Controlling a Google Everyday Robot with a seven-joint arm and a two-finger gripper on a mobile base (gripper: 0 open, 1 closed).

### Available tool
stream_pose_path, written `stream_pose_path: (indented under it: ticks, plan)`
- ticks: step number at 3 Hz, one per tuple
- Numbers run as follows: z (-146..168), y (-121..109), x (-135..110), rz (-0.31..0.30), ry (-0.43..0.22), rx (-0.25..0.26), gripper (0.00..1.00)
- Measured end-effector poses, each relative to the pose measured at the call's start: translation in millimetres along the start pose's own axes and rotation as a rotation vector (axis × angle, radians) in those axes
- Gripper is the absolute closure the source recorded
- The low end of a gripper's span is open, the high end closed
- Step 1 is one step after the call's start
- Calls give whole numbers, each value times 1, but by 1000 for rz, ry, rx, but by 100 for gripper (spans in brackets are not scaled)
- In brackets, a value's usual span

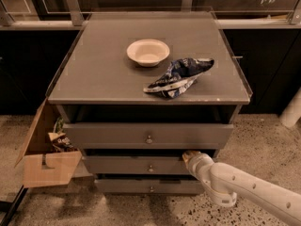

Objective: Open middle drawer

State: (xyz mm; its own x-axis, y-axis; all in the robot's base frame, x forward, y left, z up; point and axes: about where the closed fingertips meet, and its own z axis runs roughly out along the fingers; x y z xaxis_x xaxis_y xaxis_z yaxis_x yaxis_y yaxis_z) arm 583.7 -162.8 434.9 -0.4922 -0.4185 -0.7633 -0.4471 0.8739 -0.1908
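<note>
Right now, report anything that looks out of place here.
A crumpled bag lies on the cabinet top; an open cardboard box stands at its left. The gripper sits at the top edge of the middle drawer.

Speckled terrazzo floor [261,142], dark cabinets [270,76]

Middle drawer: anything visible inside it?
No contents visible. Above the middle drawer front only a dark gap shows. The top drawer overhangs it and hides the interior. The gripper sits at the right end of that gap, at the front's upper edge.
</note>
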Motion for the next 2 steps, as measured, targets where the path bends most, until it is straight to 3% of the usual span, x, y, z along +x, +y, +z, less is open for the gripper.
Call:
stream_pose_path:
  ticks: [1, 2]
  plan:
    - [16, -9, -7, -5, -16, 47, 100]
    - [16, -9, -7, -5, -16, 47, 100]
